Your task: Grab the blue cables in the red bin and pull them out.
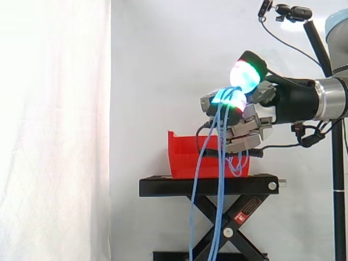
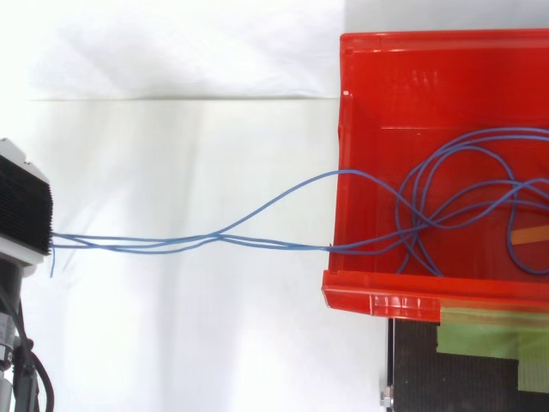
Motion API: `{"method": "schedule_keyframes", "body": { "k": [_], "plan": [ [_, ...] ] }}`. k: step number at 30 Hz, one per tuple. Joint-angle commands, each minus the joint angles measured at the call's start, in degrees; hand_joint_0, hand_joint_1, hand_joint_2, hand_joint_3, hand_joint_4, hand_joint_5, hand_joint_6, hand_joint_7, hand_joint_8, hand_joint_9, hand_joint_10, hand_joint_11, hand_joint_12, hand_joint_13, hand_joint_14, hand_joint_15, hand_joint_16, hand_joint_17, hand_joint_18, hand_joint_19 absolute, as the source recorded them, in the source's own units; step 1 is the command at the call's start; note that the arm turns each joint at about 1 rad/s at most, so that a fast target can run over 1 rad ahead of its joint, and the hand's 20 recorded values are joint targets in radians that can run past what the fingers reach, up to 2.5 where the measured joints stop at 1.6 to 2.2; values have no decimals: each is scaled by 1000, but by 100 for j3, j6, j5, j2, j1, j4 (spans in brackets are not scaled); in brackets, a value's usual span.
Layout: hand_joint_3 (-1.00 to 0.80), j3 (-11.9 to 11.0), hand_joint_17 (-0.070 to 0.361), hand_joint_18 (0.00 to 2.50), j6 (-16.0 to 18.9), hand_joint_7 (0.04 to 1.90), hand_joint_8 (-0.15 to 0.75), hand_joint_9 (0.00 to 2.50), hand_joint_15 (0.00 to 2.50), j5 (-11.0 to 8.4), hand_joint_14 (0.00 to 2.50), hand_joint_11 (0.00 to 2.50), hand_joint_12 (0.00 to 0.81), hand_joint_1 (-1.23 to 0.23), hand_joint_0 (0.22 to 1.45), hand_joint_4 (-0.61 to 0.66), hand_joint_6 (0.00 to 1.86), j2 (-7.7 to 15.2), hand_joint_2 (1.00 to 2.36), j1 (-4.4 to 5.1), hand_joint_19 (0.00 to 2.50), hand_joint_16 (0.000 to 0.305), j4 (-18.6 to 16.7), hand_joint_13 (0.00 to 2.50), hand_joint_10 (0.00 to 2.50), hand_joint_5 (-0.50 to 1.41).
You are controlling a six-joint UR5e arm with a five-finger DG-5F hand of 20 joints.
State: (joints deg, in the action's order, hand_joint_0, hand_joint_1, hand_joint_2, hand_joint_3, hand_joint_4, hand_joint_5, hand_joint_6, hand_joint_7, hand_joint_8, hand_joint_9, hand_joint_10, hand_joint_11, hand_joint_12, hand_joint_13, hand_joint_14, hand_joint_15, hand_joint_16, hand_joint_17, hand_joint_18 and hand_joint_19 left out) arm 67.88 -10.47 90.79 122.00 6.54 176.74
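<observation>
The red bin [image 1: 185,155] sits on a black scissor stand [image 1: 163,187]. My hand [image 1: 255,111] is out in front of the bin, with its glowing fingertips [image 1: 246,76] pinched on the blue cables [image 1: 221,206]. From the pinch several strands hang down across the bin's front, past the stand's top, to the bottom of the side view. Seen from above, the blue cables [image 2: 257,243] lie in loops inside the red bin [image 2: 360,292] and run over its left wall toward the left edge.
A black ribbed part of my hand shows at the left edge of the top view, where the strands end. A tan strip [image 2: 532,233] lies in the bin. Green tape [image 2: 480,335] covers the stand below the bin. A white curtain hangs behind.
</observation>
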Motion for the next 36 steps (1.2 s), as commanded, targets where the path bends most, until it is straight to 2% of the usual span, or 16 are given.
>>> {"method": "schedule_keyframes", "body": {
  "k": [1, 15, 32, 36],
  "plan": [
    [-1000, 6, 97, 1268, -3, 618, 212, 1235, 1288, 0, 1503, 1620, 311, -954, 781, 128, 658, 0, 1000, -3, 1585, 43, 10, 1240, 611, 771],
    [-1000, -3, 113, 1293, -3, 602, 244, 1226, 1201, 0, 1591, 1559, 343, -850, 688, 159, 638, 0, 1000, -3, 1557, 50, 10, 1228, 622, 780],
    [-1000, -3, 113, 1273, 6, 601, 238, 1205, 1202, 0, 1584, 1572, 341, -929, 696, 168, 664, 0, 1000, -3, 1559, 50, 27, 1219, 555, 745],
    [-1000, -3, 113, 1269, 6, 566, 243, 1197, 1215, 0, 1575, 1576, 336, -947, 704, 170, 725, 0, 1000, -3, 1564, 50, 36, 1211, 552, 712]
  ]
}}
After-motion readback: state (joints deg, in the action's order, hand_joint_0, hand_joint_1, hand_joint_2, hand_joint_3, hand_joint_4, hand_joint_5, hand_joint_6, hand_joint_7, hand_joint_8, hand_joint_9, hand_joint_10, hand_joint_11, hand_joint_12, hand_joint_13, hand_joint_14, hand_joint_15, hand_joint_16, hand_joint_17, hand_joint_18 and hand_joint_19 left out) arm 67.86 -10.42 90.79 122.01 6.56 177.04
